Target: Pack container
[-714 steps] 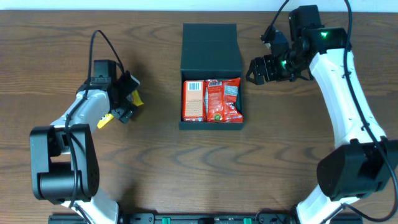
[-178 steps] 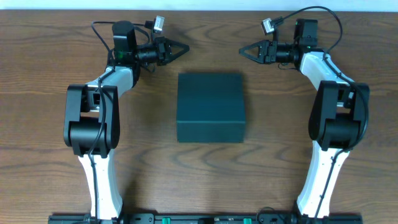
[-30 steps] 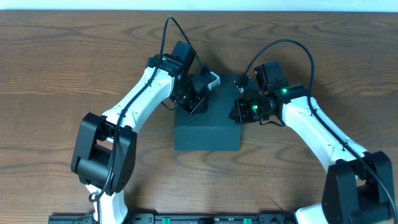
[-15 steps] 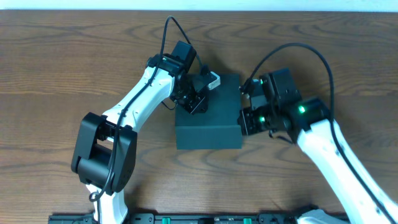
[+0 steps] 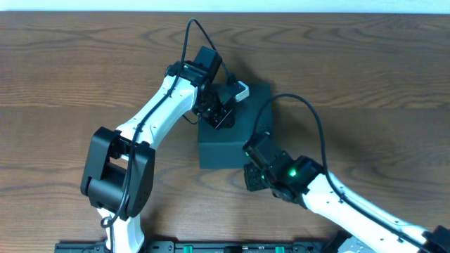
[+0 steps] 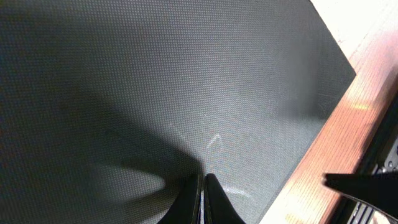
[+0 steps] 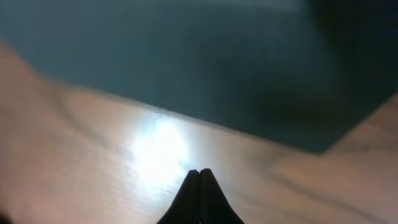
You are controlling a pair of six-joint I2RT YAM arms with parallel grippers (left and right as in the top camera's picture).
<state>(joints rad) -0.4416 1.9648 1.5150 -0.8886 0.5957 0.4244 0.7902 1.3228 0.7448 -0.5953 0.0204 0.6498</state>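
The container (image 5: 242, 144) is a dark teal-black square box in the middle of the table, with its lid down. My left gripper (image 5: 222, 118) is shut and empty, over the back left part of the lid. In the left wrist view its closed tips (image 6: 202, 178) rest on or just above the matte lid (image 6: 186, 81). My right gripper (image 5: 251, 176) is shut and empty, low over the wood by the box's front right corner. In the right wrist view its tips (image 7: 199, 172) point at the container's side (image 7: 217, 56), a short way off.
Bare brown wooden table (image 5: 365, 91) surrounds the box on every side. A strip of table (image 6: 339, 146) shows beyond the lid's edge in the left wrist view. The right arm (image 5: 330, 200) stretches along the front right of the table.
My right gripper has swung from the box's right side round to its front right corner, nearer the table's front edge. The left gripper has stayed on the lid. Both are now shut.
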